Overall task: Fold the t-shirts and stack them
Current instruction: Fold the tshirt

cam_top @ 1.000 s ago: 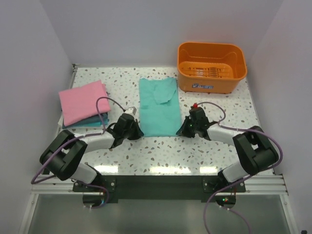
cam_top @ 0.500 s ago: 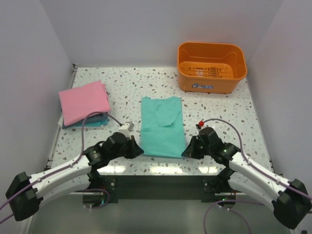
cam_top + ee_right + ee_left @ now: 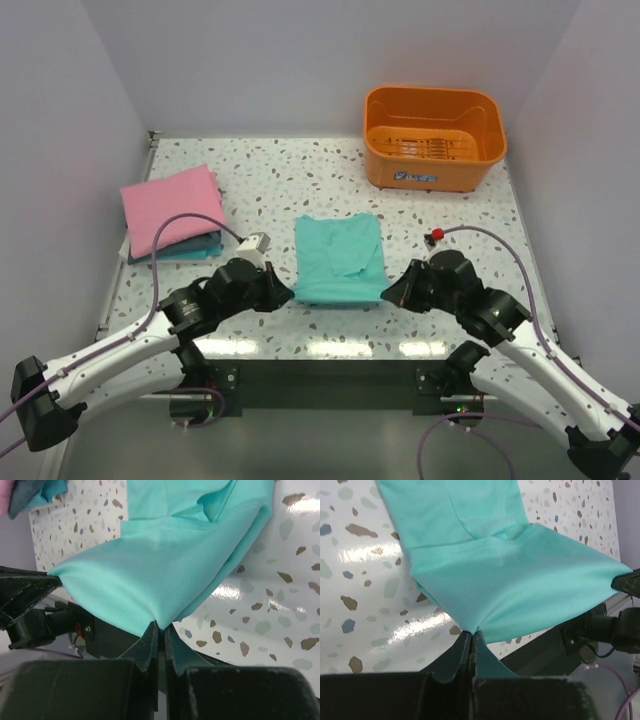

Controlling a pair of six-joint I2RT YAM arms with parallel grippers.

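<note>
The teal-green t-shirt (image 3: 339, 257) lies in the middle of the table with its near hem lifted. My left gripper (image 3: 287, 291) is shut on the hem's left corner (image 3: 470, 628). My right gripper (image 3: 392, 293) is shut on the hem's right corner (image 3: 161, 622). The cloth hangs taut between the two grippers, above the table top. The far part of the shirt (image 3: 445, 510) rests flat on the table. A folded pink t-shirt (image 3: 172, 207) lies on a folded darker blue-teal t-shirt (image 3: 190, 249) at the left.
An orange plastic basket (image 3: 434, 136) stands at the back right. The speckled table (image 3: 470, 230) ends at a dark rail (image 3: 330, 370) close behind both grippers. White walls close in the left, right and back.
Both grippers have risen and moved toward the table's near edge with the near hem. The shirt looks shorter in the top view as its near half lifts off the table.
</note>
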